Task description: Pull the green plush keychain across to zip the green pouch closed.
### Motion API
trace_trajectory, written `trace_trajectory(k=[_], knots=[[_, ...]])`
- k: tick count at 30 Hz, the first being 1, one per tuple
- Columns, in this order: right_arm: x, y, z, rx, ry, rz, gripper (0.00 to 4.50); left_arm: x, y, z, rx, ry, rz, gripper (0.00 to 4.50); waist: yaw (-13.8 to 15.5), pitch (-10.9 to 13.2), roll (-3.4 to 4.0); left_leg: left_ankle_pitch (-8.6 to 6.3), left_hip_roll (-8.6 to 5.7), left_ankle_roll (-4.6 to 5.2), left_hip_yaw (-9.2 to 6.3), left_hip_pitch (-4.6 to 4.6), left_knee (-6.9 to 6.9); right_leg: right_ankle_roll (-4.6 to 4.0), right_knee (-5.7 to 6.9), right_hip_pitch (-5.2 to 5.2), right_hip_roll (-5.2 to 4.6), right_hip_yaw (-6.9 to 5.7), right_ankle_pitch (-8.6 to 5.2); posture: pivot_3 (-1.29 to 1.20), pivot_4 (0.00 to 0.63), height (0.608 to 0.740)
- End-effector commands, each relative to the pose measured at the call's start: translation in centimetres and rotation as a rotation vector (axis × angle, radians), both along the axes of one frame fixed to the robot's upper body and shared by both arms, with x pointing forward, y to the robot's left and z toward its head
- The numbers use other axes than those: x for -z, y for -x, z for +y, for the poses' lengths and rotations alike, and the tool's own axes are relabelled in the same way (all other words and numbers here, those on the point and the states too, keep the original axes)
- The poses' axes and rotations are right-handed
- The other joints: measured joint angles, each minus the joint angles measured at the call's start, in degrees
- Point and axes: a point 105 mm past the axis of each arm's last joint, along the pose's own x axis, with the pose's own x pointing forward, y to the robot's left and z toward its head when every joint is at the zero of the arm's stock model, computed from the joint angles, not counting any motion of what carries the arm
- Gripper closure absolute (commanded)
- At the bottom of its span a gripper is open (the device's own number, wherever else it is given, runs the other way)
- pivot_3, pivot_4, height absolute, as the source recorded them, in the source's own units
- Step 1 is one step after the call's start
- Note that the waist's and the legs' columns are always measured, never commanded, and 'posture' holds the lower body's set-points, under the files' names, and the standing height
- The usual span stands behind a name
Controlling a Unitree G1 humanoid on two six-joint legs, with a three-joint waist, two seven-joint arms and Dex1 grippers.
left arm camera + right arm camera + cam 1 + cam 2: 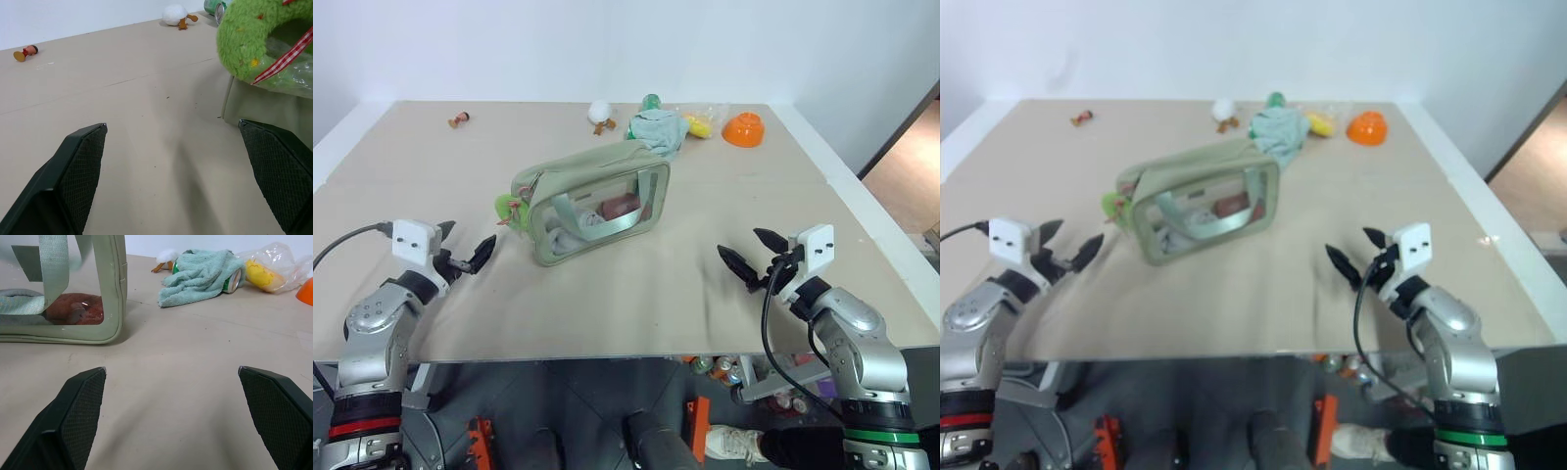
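A robot test lab, by the look of it: a wide plain beige bench (705, 274) against a bare white wall (607, 49), small props scattered at the bench's far edge, dark floor (587, 411) with clutter beneath it.

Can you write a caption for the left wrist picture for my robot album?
Open left gripper faces the green plush keychain hanging at the green pouch.
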Motion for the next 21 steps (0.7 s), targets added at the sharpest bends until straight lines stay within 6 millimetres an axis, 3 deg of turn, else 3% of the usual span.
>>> trace_trajectory(k=[1,13,21], knots=[[-1.7,-0.2,-0.7,0.019,0.015,-0.068,0.00,-1.5,0.0,-0.3,0.029,-0.003,-0.054,0.04,0.0,0.0,0.00,0.00,0.00,0.00,0.00,0.00,0.00,0.00,0.00,0.00,0.00,0.00,0.00,0.00,0.150,0.738],[-1.1,-0.2,-1.5,0.032,0.004,-0.060,0.00,-1.4,0.2,-0.8,0.087,0.051,-0.039,0.04,0.0,0.0,0.00,0.00,0.00,0.00,0.00,0.00,0.00,0.00,0.00,0.00,0.00,-0.01,0.00,0.00,0.150,0.738],[-1.2,-0.3,-1.6,0.020,0.013,-0.061,0.00,-2.0,0.9,0.5,0.053,0.053,-0.051,0.04,0.0,0.0,0.01,0.00,0.00,0.00,0.00,0.00,0.00,0.00,0.01,0.00,0.00,-0.01,0.00,0.00,0.150,0.738]])
